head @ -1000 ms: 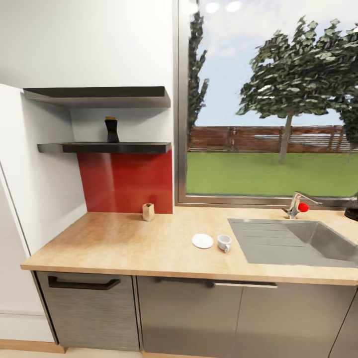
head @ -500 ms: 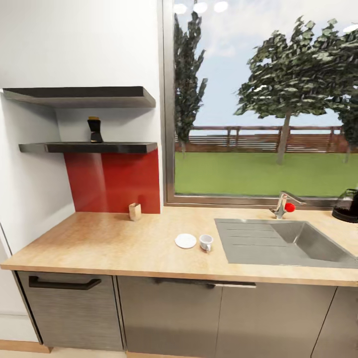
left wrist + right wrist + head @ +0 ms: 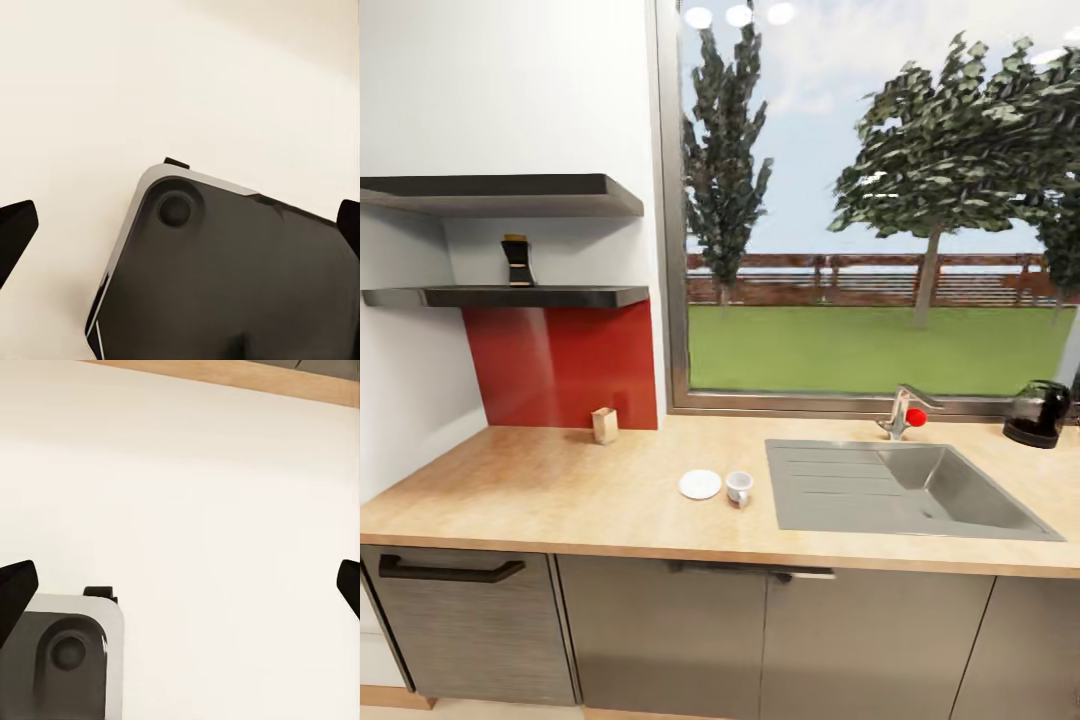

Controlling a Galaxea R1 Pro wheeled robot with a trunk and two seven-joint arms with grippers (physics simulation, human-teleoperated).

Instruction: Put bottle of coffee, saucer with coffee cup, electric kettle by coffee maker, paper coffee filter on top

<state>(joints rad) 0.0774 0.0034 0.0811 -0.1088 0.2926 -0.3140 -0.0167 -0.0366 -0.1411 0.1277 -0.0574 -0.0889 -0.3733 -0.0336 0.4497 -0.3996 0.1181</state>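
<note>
Two dark fingertips (image 3: 16,232) of the left gripper (image 3: 180,232) sat at opposite edges of the left wrist picture, spread wide with nothing between them, above a pale floor (image 3: 150,75) and the dark, grey-edged corner of the robot's base (image 3: 225,277). The right gripper (image 3: 180,589) likewise had its black fingertips (image 3: 16,589) far apart and empty, over the same pale floor with a strip of wooden skirting (image 3: 247,379) along the upper edge of the frame and a grey base corner (image 3: 67,652) at the lower left. In the head view, the long light-wood countertop (image 3: 540,480) crossed the middle of the frame. Near its centre lay the small round white saucer (image 3: 700,484), with the white coffee cup (image 3: 739,488) just beside it to the right, standing on the wood and not on the saucer. A small tan paper filter holder (image 3: 604,425) stood near the red backsplash (image 3: 565,365) at left. The dark bottle of coffee (image 3: 516,261) stood on the lower black wall shelf (image 3: 510,296) in the upper left. The black electric kettle (image 3: 1038,413) stood at the far right by the window (image 3: 870,200), beyond the steel sink (image 3: 920,490) and its faucet (image 3: 900,412).
</note>
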